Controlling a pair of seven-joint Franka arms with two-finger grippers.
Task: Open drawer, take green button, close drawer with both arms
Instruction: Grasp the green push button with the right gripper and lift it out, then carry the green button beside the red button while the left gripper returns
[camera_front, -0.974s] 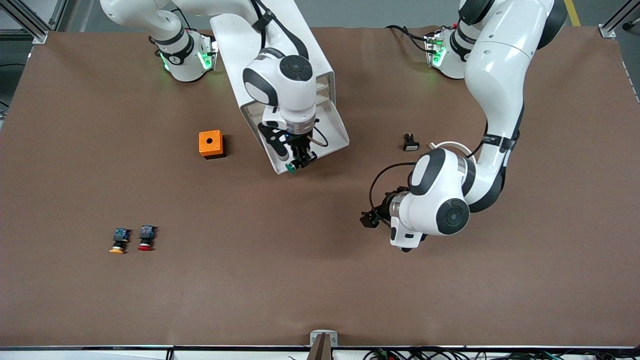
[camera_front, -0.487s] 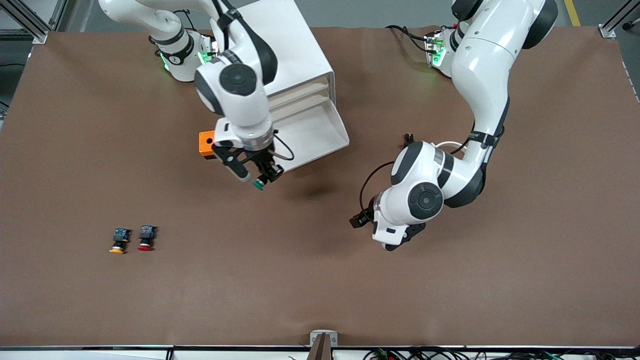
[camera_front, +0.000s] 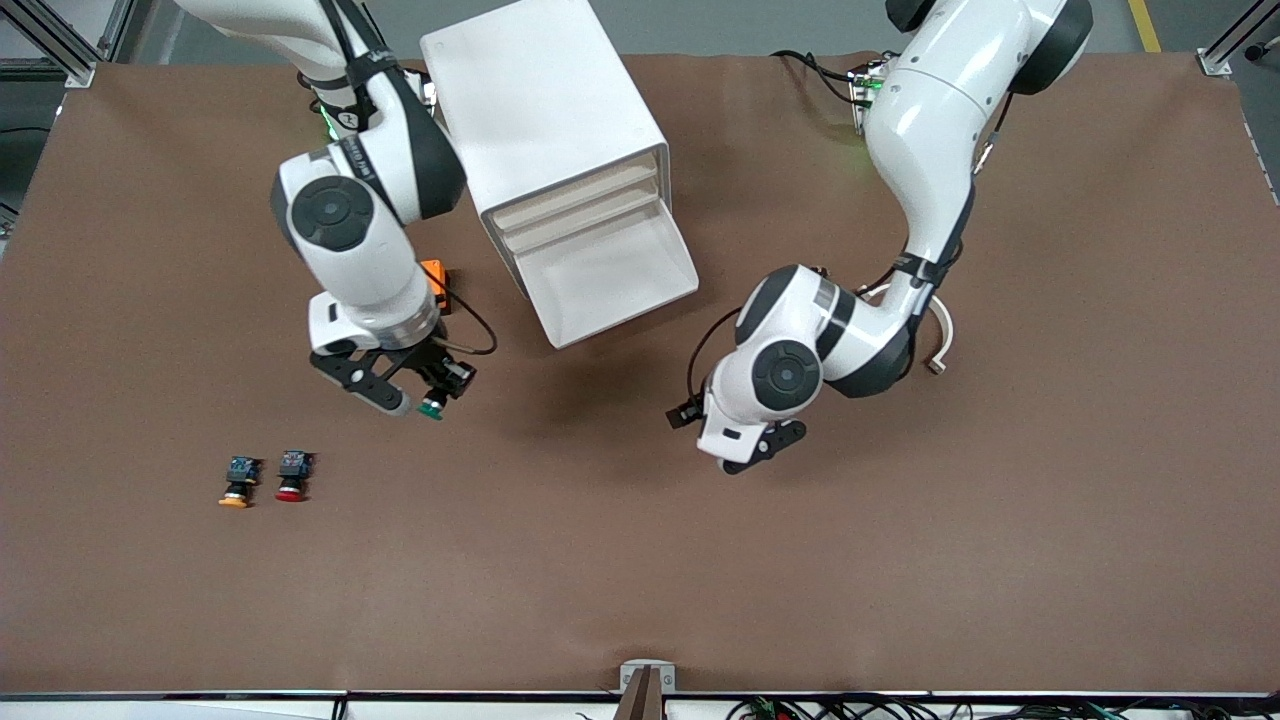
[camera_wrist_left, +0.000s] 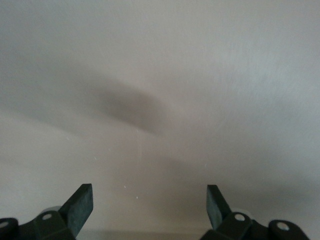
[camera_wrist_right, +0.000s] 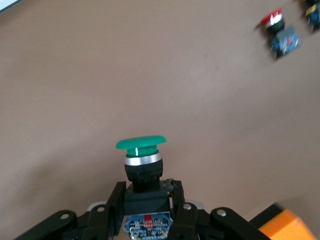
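The right claw (camera_front: 425, 392) is up over the bare counter (camera_front: 900, 560) and pinches the button (camera_wrist_right: 142, 162) tight by its black body. The green cap sticks out past the fingertips. The button looks small, hard and light, so the boxy body is the best place to grip; the round cap would likely slip. The drawer (camera_front: 610, 275) hangs open and empty from the cabinet (camera_front: 540, 110). The left claw (camera_wrist_left: 149, 205) is spread wide, holds nothing, and hangs over the counter near the drawer.
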